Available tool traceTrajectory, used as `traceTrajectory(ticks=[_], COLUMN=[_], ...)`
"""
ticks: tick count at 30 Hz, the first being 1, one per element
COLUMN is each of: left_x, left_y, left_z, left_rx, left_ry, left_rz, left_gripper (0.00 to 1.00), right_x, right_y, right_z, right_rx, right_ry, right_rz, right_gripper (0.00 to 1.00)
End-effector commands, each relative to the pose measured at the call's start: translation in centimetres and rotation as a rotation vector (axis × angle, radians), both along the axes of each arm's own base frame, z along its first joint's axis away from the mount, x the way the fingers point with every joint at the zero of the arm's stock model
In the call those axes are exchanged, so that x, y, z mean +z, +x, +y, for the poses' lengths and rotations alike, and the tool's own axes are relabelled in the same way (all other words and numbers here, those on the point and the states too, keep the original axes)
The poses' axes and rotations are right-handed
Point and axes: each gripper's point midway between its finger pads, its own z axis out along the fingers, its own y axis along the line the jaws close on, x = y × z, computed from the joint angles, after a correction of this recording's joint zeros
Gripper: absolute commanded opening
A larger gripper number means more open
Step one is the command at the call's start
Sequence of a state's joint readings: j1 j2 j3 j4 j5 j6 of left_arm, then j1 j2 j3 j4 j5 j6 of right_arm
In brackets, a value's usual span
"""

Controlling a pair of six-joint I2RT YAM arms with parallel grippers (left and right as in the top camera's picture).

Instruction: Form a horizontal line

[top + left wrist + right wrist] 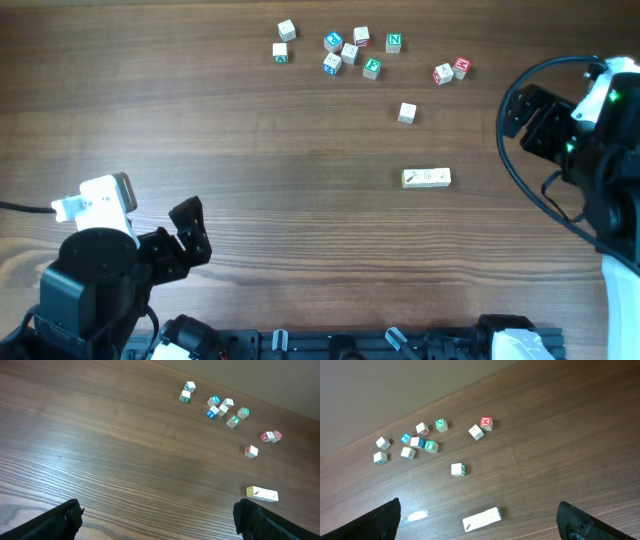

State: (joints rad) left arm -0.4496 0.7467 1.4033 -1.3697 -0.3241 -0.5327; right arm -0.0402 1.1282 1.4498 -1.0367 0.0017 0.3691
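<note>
A short pale bar of three cream cubes, the horizontal line (426, 178), lies on the table right of centre. It also shows in the left wrist view (262, 493) and in the right wrist view (481, 519). My left gripper (157, 521) is open and empty, high over the near-left of the table (188, 232), far from the bar. My right gripper (480, 522) is open and empty, raised at the right edge (545, 115), with the bar below between its fingers in its own view.
A single cube (406, 112) lies above the bar. A scattered group of lettered cubes (345, 52) lies at the back, with two red-lettered ones (451, 70) to the right. A glare spot (415, 516) shows on the wood.
</note>
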Motion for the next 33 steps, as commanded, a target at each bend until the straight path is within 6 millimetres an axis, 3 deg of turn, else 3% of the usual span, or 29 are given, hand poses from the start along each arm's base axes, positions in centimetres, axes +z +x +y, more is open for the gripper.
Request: traceTrajectory(ticks=[1, 3, 8, 11, 18, 22, 27, 30, 33], left_x=[0.0, 0.0, 0.0, 0.0, 0.0, 0.0, 0.0, 0.0, 0.0], left_y=[0.0, 0.0, 0.0, 0.0, 0.0, 0.0, 0.0, 0.0, 0.0], left_z=[0.1, 0.1, 0.1, 0.0, 0.1, 0.0, 0.0, 0.1, 0.0], left_rx=[0.001, 0.001, 0.001, 0.001, 0.001, 0.001, 0.001, 0.001, 0.001], left_ry=[0.0, 0.0, 0.0, -0.001, 0.0, -0.001, 0.0, 0.0, 0.0], left_rz=[-0.001, -0.001, -0.002, -0.001, -0.001, -0.001, -0.001, -0.001, -0.001], left_gripper=[1.0, 1.0, 1.0, 1.0, 1.0, 1.0, 1.0, 1.0, 1.0], right_x=[-0.9, -1.8, -2.6, -3.3, -4.0, -2.8, -0.5, 1.9, 4.9], right_y=[0.7, 0.5, -1.2, -1.9, -2.3, -1.1, -0.1, -0.5, -2.5], right_z=[-0.1, 0.5, 4.1, 3.3, 3.6, 4.2, 6.1, 6.5, 6.5], right_rx=[-0.004, 0.02, 0.168, 0.168, 0.098, 0.138, 0.334, 0.415, 0.468], right_ry=[-0.006, 0.02, 0.176, 0.103, 0.194, 0.211, 0.167, 0.093, -0.006], right_rz=[0.04, 0.083, 0.15, 0.186, 0.235, 0.163, 0.036, -0.082, -0.211], right_gripper=[1.0, 1.0, 1.0, 1.0, 1.0, 1.0, 1.0, 1.0, 1.0])
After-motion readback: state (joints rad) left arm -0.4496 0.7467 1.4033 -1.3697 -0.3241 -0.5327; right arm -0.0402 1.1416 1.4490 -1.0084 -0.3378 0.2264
